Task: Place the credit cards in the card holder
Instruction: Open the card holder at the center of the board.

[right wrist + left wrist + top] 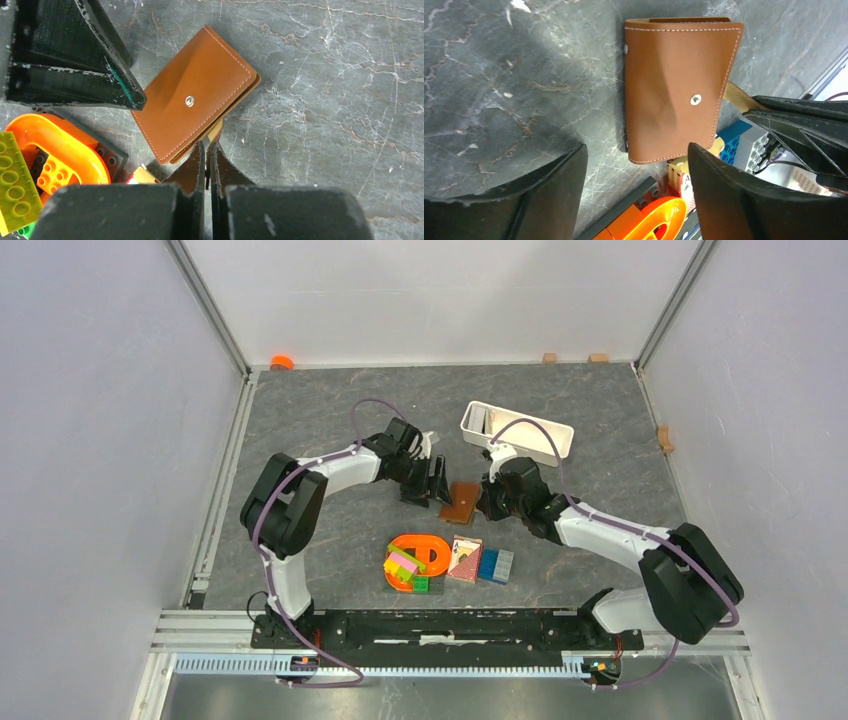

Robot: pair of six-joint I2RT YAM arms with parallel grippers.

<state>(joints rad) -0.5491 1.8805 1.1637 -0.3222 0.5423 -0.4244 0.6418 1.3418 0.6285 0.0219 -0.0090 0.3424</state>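
- Held shut above the dark marbled table (330, 410), the brown card holder (461, 502) sits near the middle, between the two hands.
- Its outer face is up, with white stitching along the edges and a small metal snap showing in both wrist views.
- The right hand (487, 498) is clenched: its two fingers (192, 172) are pressed together on a tan tab (215, 131) that sticks out from the card holder's long edge.
- The left wrist view shows the same tab running from the card holder's edge into the right hand's black fingertips.
- The left hand (437, 480) is released, its fingers (549, 195) spread wide with nothing between them. It hangs just beside the card holder's other side.
- In the right wrist view one left finger covers a corner of the card holder; whether it touches I cannot tell.
- Nearer the arm bases lie an orange ring-shaped toy (420, 552) with green and yellow bricks (403, 565), a red playing-card pack (465, 560) and blue blocks (495, 565), all close together.
- A white oblong tray (517, 432) stands farther back, behind the right hand.
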